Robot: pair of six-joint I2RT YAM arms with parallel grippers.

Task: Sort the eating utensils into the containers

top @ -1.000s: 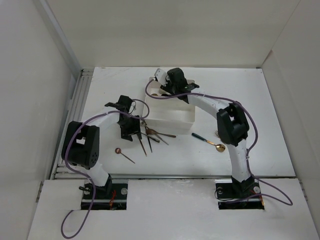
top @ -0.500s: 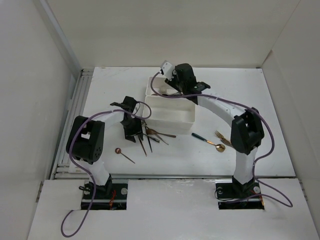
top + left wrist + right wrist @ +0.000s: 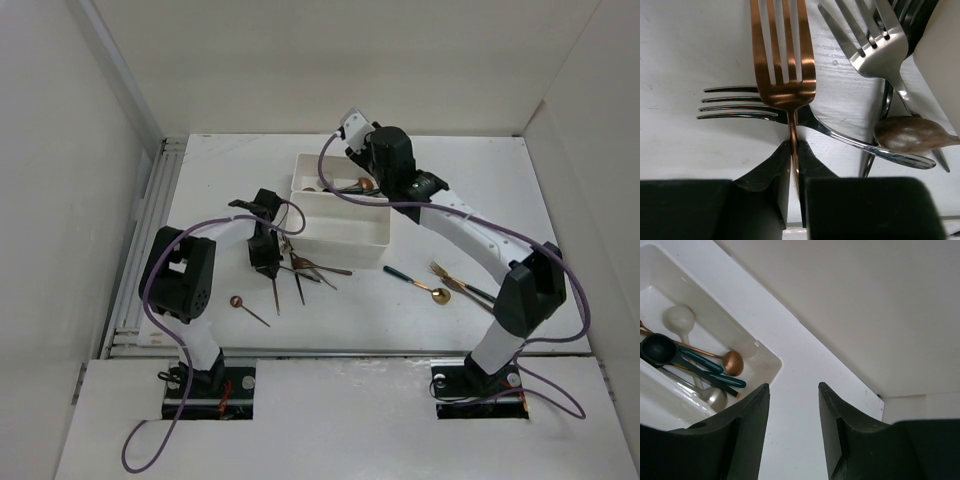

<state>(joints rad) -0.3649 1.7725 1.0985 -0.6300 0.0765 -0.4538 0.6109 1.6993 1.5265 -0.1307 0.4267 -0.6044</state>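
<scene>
**Right arm off the trays, left arm on a fork**

In the past second the right arm has swung its elbow out to the right and carried the right gripper point(image 3: 792, 389) away from over the far tray point(image 3: 298, 178). It now hangs past that tray's corner, fingers spread with nothing between them. Several spoons point(image 3: 700, 365) lie in that tray, so I judge that delivery done. Meanwhile the left gripper point(image 3: 794, 150) has edged in to the pile of utensils point(image 3: 300, 268) on the table point(image 3: 480, 200), just in front of the near tray point(image 3: 345, 250). Its fingers are clamped on the handle of the copper fork point(image 3: 782, 60). That fork rests across a dark fork point(image 3: 737, 102), with a silver fork point(image 3: 875, 45) and a brown spoon point(image 3: 912, 134) beside it. Lifting it cleanly looks like the next job.
</scene>
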